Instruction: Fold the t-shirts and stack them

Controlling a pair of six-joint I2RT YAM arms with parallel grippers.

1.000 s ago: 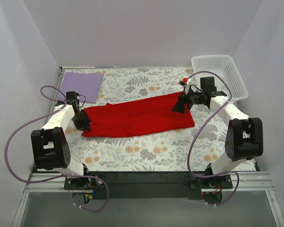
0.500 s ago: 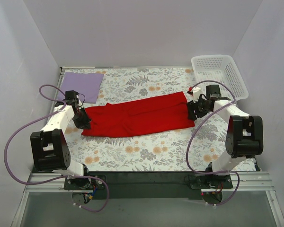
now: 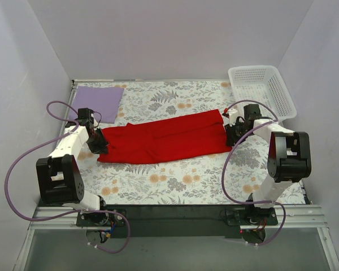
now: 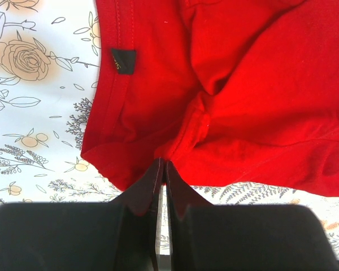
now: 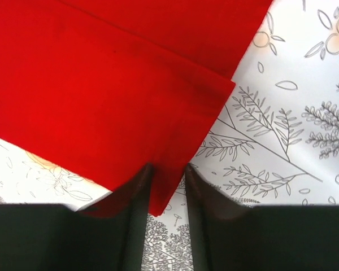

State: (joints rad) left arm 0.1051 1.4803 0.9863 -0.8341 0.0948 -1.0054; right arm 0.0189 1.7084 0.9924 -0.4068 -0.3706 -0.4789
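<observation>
The red t-shirt [image 3: 164,138] lies as a long band across the middle of the floral table [image 3: 175,180]. My left gripper [image 3: 99,145] sits at its left end, shut on a pinched fold of the hem [image 4: 175,148]; the fingertips meet at my left gripper [image 4: 162,165]. At the shirt's right end, my right gripper [image 3: 230,135] is low on the table. In the right wrist view my right gripper [image 5: 168,169] is still open, with the red t-shirt [image 5: 101,96] corner lying between its fingers. The lavender t-shirt [image 3: 97,101] lies flat, folded, at the back left.
A white mesh basket [image 3: 254,69] stands at the back right corner, just behind the right arm. Grey walls close in the table on three sides. Purple cables loop beside both arms.
My right gripper has swung from above the shirt's right end out to its right edge, dropped to the table, and its jaws have narrowed around the corner. The left gripper has not moved.
</observation>
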